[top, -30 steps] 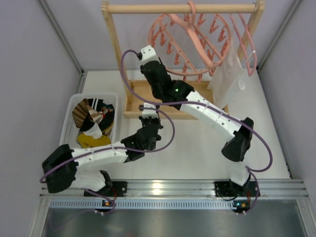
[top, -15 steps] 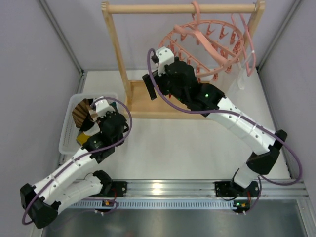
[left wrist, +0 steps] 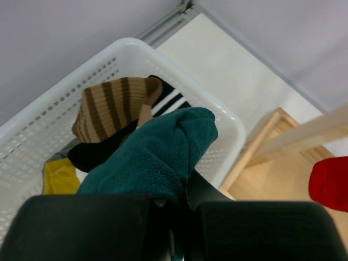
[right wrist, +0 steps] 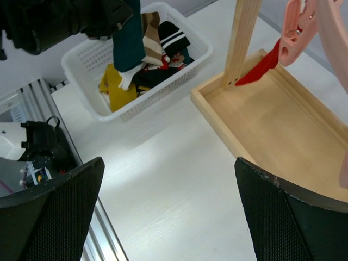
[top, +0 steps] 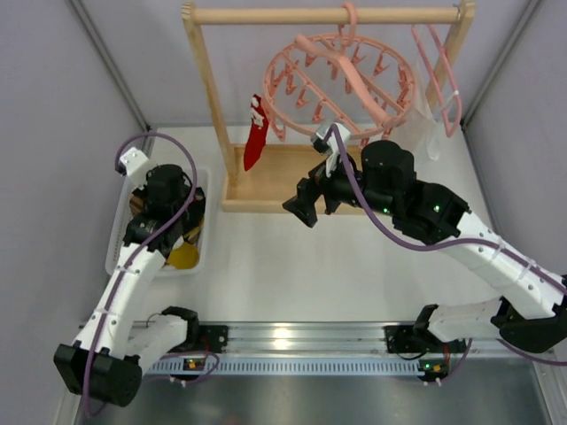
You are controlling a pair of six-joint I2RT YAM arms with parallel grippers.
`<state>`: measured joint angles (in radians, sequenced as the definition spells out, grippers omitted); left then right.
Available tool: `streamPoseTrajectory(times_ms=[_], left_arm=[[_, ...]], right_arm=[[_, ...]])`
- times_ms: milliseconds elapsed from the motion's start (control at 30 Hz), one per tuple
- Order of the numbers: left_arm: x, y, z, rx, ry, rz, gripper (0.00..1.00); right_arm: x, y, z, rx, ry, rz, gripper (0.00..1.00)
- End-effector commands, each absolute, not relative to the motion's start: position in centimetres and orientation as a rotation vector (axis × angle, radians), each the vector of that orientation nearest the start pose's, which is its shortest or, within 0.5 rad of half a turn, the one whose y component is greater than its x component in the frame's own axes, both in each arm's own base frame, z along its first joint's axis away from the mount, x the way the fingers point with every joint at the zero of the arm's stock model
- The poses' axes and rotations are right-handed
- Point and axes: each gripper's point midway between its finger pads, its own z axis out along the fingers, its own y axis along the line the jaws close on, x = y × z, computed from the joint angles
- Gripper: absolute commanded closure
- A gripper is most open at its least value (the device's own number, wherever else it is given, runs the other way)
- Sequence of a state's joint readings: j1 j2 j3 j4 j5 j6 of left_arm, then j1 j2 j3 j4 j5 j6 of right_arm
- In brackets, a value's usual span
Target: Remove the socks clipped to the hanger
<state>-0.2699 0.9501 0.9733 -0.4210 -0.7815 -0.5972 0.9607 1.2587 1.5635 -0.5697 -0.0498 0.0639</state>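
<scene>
The round pink hanger [top: 341,84] hangs from the wooden rack's top bar. A red sock [top: 256,142] is clipped to its left edge and dangles there; the right wrist view shows the red sock [right wrist: 261,68] under a pink clip [right wrist: 293,27]. My left gripper [top: 166,205] hovers over the white basket [top: 115,243], shut on a dark teal sock [left wrist: 157,152] that hangs from the left gripper [left wrist: 185,201] above the basket rim [left wrist: 220,117]. My right gripper [top: 306,208] stands wide open and holds nothing. It is below and in front of the hanger, over the table by the rack's tray.
The basket [right wrist: 163,89] holds a brown striped sock [left wrist: 117,103], a black one with white stripes [left wrist: 168,100] and a yellow one [left wrist: 57,176]. The wooden rack [top: 208,88] stands on a tray base [right wrist: 283,125]. A white garment [top: 416,133] hangs from a triangular pink hanger [top: 440,75] at the right.
My left arm swung left from mid-table to above the basket with the teal sock. My right gripper opened, left the hanger's left edge and moved toward the front. The red sock now shows.
</scene>
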Motion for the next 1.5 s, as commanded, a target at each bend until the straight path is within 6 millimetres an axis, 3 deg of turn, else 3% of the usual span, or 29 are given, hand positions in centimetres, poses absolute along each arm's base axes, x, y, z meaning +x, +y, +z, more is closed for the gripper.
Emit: streamPoseTrajectory(times_ms=[0, 67, 100, 133, 167, 233, 267, 433, 567, 600, 667, 700, 733, 800, 833, 900, 967, 1033, 1167, 1333, 1467], left_arm=[[31.6, 4.8, 26.9, -0.853, 1.73, 0.177, 1.0], [31.6, 6.0, 25.9, -0.903, 1.737, 0.191, 1.0], [31.3, 7.3, 25.1, -0.946, 1.734, 0.227, 0.97], [31.2, 7.7, 24.4, -0.963, 1.742, 0.243, 0.87], [31.0, 8.3, 23.7, -0.986, 1.745, 0.259, 0.4], [30.8, 8.2, 23.7, -0.982, 1.745, 0.247, 0.08], [30.8, 8.0, 23.7, -0.979, 1.747, 0.238, 0.02], [31.6, 6.5, 25.7, -0.878, 1.777, 0.147, 0.02], [32.8, 3.3, 28.4, -0.741, 1.799, -0.061, 0.02], [33.3, 0.8, 29.1, -0.655, 1.83, -0.198, 0.02], [34.1, -1.6, 31.1, -0.525, 1.829, -0.322, 0.02], [34.7, -3.8, 31.7, -0.434, 1.842, -0.42, 0.02], [35.0, -4.8, 32.2, -0.372, 1.834, -0.441, 0.02], [35.6, -9.0, 33.9, -0.198, 1.783, -0.546, 0.02], [35.7, -10.4, 34.3, -0.126, 1.759, -0.556, 0.01], [35.4, -15.0, 34.9, 0.035, 1.698, -0.645, 0.02], [35.1, -17.8, 34.2, 0.124, 1.68, -0.676, 0.01], [35.8, -19.0, 34.7, 0.158, 1.611, -0.668, 0.02], [36.7, -21.2, 33.7, 0.205, 1.575, -0.627, 0.02], [37.7, -22.5, 32.8, 0.235, 1.558, -0.564, 0.02], [38.8, -22.1, 32.8, 0.21, 1.51, -0.522, 0.02]], right_arm=[[19.0, 31.9, 41.4, -0.874, 1.599, 0.86, 0.01], [18.5, 31.3, 41.7, -0.874, 1.586, 0.869, 0.01], [18.3, 31.1, 41.8, -0.873, 1.58, 0.872, 0.01], [17.9, 30.8, 42.1, -0.873, 1.569, 0.876, 0.0], [17.9, 30.5, 42.0, -0.875, 1.567, 0.872, 0.01], [17.7, 29.9, 42.2, -0.867, 1.557, 0.866, 0.0], [17.8, 29.7, 41.8, -0.864, 1.563, 0.851, 0.01], [18.5, 28.7, 41.0, -0.822, 1.591, 0.789, 0.0], [18.6, 27.9, 40.0, -0.798, 1.616, 0.762, 0.01], [18.4, 27.4, 40.2, -0.788, 1.605, 0.762, 0.01], [18.2, 27.0, 39.8, -0.779, 1.607, 0.76, 0.01], [17.8, 26.4, 40.4, -0.765, 1.585, 0.771, 0.01], [18.2, 25.9, 40.0, -0.732, 1.597, 0.744, 0.01], [17.8, 24.9, 40.9, -0.699, 1.564, 0.753, 0.01], [17.8, 24.6, 40.5, -0.686, 1.571, 0.752, 0.01], [17.2, 23.8, 40.9, -0.665, 1.551, 0.766, 0.01], [16.9, 23.4, 40.7, -0.657, 1.551, 0.772, 0.01], [16.5, 22.6, 40.8, -0.641, 1.548, 0.777, 0.01], [15.5, 20.9, 41.7, -0.607, 1.519, 0.784, 0.01], [14.2, 18.0, 43.7, -0.535, 1.471, 0.798, 0.01], [13.4, 15.2, 44.6, -0.477, 1.464, 0.771, 0.01]])
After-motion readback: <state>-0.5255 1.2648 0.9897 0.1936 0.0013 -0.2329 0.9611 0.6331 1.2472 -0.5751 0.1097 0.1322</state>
